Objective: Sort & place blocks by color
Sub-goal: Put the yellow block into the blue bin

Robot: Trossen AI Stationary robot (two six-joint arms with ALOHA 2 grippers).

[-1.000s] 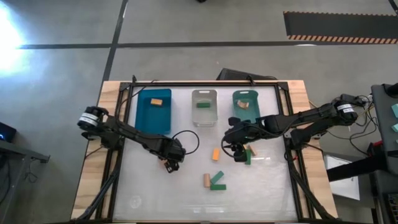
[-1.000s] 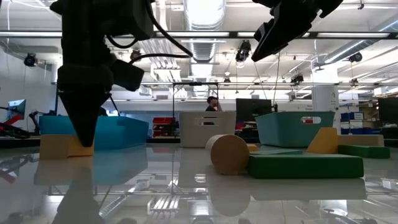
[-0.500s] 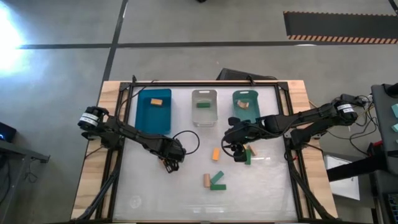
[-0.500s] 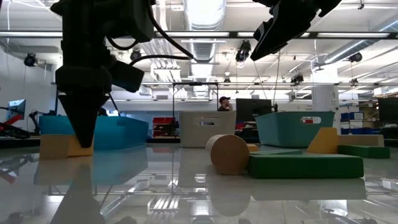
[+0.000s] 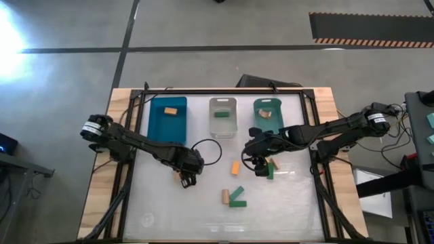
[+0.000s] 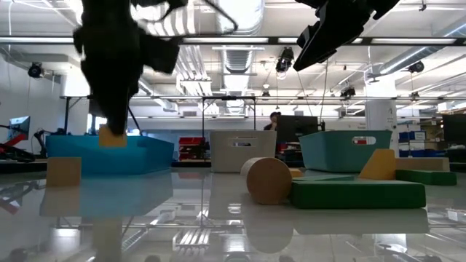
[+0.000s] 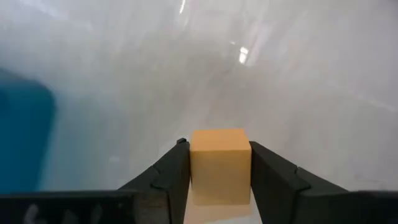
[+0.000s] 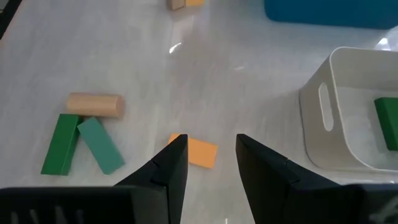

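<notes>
My left gripper (image 5: 185,180) is shut on a small orange cube (image 6: 113,137) and holds it above the table's left-middle, near the blue bin (image 5: 167,122). A tan cube (image 6: 63,171) rests on the table just below it. My right gripper (image 5: 260,168) hovers open high over the table's right-middle, with nothing between its fingers (image 8: 176,163). Under it lie an orange block (image 8: 194,151) and, beside it, a green and a tan block (image 5: 271,168). A tan cylinder (image 5: 224,196) and two green bars (image 5: 237,197) lie nearer the front edge. My left gripper pinches the orange cube by two opposite side faces (image 7: 194,168) between its two fingers. The fingers come from above, pointing down. The cube sits level and is lifted clear of the table.
Three bins stand in a row at the far edge: the blue bin with an orange block (image 5: 171,110), a clear bin (image 5: 223,125) with a green block, a teal bin (image 5: 267,123) with a tan block. A black cable (image 5: 210,153) loops beside the left arm.
My left gripper has taken hold of the orange cube and gone up with it. The cube, which stood on the table beside the tan cube, now hangs clear above it. The tan cube has stayed in place.
</notes>
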